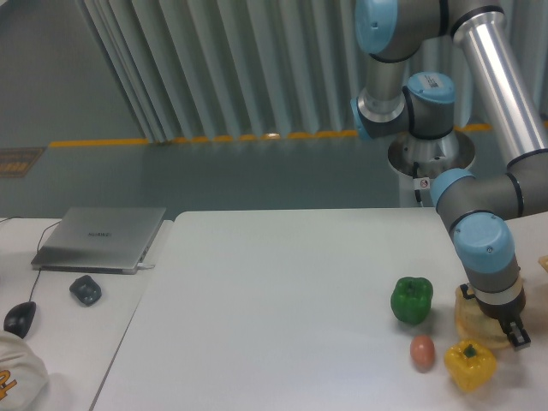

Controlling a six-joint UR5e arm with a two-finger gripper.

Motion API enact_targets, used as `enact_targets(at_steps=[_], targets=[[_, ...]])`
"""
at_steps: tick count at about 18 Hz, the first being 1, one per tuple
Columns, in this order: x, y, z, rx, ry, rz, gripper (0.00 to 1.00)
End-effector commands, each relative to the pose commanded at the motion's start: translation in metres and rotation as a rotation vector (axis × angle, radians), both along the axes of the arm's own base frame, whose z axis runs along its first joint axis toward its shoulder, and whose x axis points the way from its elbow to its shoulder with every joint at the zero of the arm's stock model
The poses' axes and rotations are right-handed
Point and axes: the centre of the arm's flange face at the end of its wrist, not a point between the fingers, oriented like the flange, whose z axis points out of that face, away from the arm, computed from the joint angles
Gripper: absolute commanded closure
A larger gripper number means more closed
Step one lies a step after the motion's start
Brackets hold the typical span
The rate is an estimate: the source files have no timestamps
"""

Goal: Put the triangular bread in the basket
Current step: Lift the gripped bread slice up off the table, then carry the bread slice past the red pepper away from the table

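Note:
The triangular bread (473, 318) is a golden-tan wedge near the table's right edge, between the green bell pepper (412, 299) and the arm's wrist. My gripper (515, 332) reaches down at the bread's right end and looks shut on it; the dark fingertips (520, 336) show just past its edge. The wrist hides part of the bread. Of the basket (545, 262), only a pale tan sliver of rim shows at the right frame edge, up and to the right of the gripper.
A yellow bell pepper (469, 364) lies just below the bread, and a small brown egg-shaped thing (422, 351) sits to its left. A laptop (101, 238), a dark small object (85, 289) and a mouse (19, 318) lie on the left table.

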Motion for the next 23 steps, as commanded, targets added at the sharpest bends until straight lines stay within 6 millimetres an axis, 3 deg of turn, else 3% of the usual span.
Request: enact_targets(at_steps=[3,10,13,18,21,23], targets=[[-0.001,-0.002,0.004,-0.005,-0.004,0.003,0.81],[-0.007,-0.017,0.046,0.042,-0.029,0.036,0.81],[-0.021,-0.037,0.072,0.078,-0.065,0.074,0.81],[-0.037,-0.047,0.108,0.184,-0.063,0.113,0.81],[-0.049,-0.063,0.129,0.259,-0.060,0.148,0.81],[-0.065,-0.073,0.143,0.288,-0.024,0.166,0.81]])
